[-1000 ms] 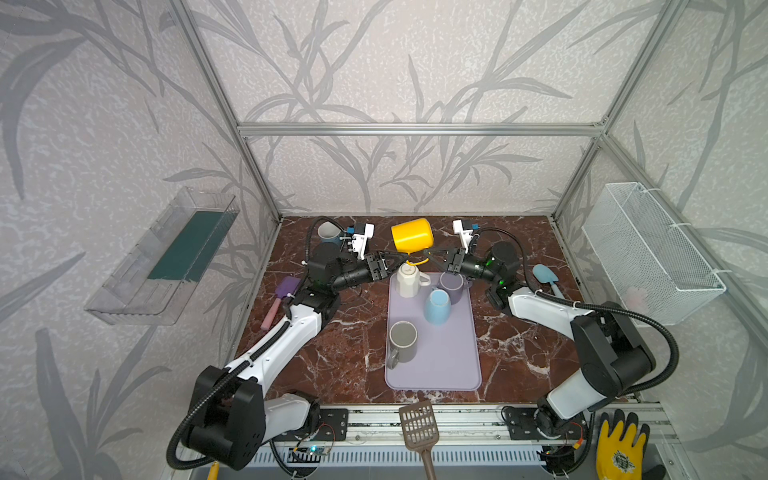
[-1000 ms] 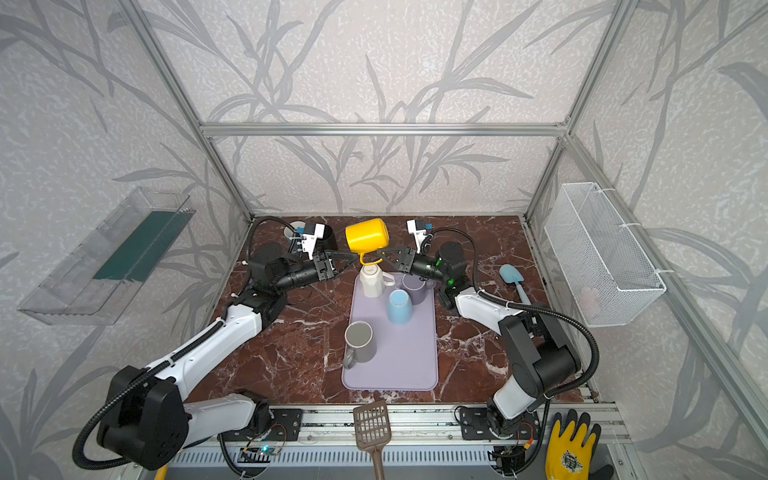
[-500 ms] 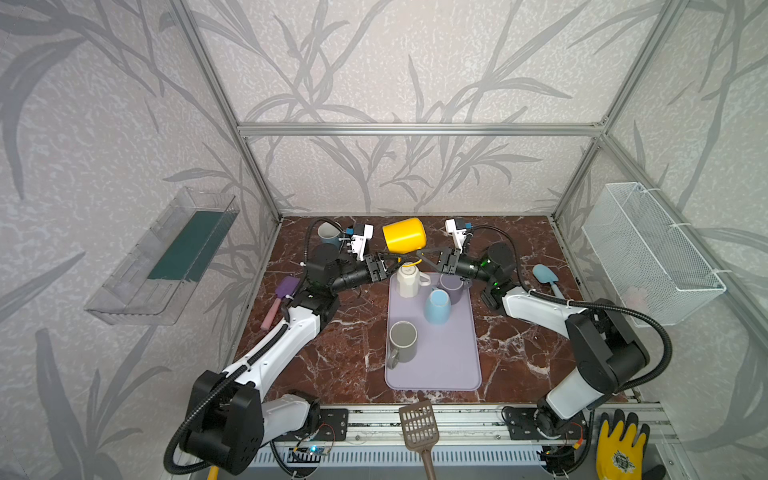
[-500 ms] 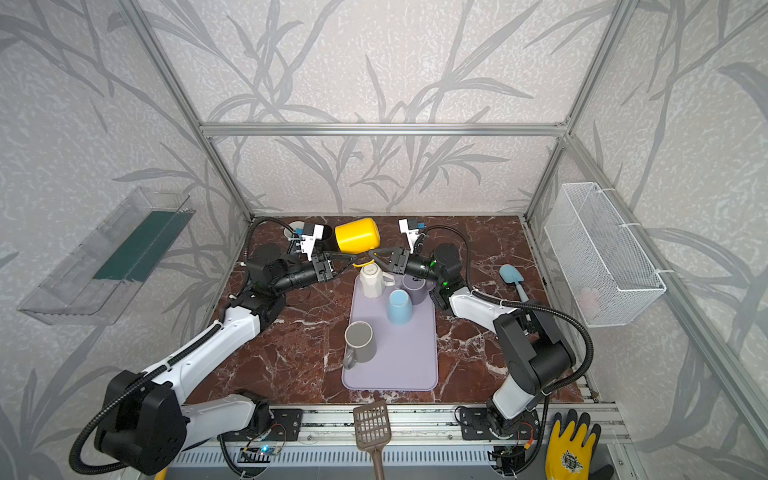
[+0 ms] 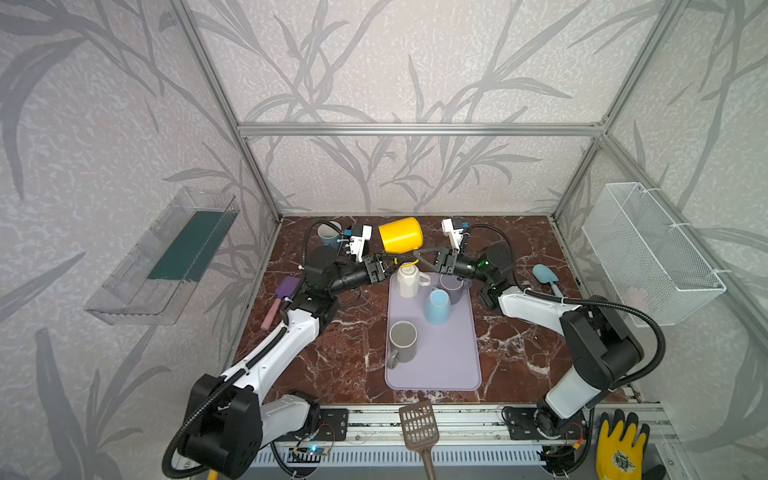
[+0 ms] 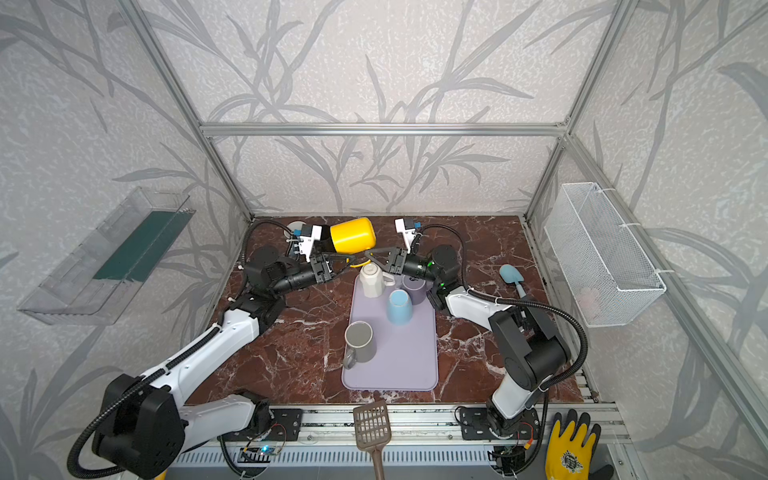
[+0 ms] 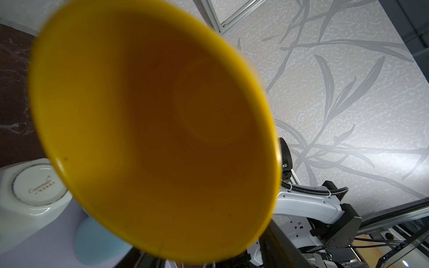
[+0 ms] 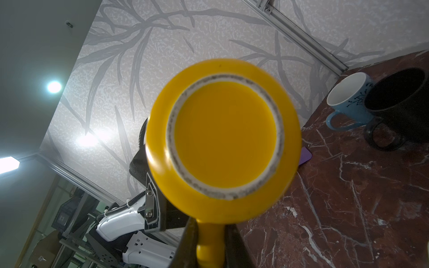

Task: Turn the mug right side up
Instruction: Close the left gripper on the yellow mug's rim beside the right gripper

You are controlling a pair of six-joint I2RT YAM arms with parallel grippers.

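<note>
The yellow mug [image 5: 401, 235] [image 6: 353, 235] hangs in the air above the far end of the mat, lying on its side. Its mouth faces my left arm and its base faces my right arm. My right gripper [image 5: 415, 257] [image 8: 210, 243] is shut on the mug's handle, with the mug's base [image 8: 222, 139] filling the right wrist view. My left gripper [image 5: 399, 259] [image 6: 347, 259] reaches in just under the mug's rim, its dark fingers [image 7: 276, 243] apart. The mug's inside [image 7: 151, 116] fills the left wrist view and hides most of the jaws.
On the lilac mat [image 5: 449, 365] stand an upturned white mug [image 5: 407, 280], an upturned light blue cup [image 5: 436, 306], a purple mug [image 5: 451, 284] and an upright grey mug [image 5: 402, 340]. A blue mug [image 8: 348, 102] and a black mug [image 8: 399, 104] stand at the back left.
The yellow mug has shifted slightly left. My left gripper's jaws have narrowed under its rim. The right grip holds.
</note>
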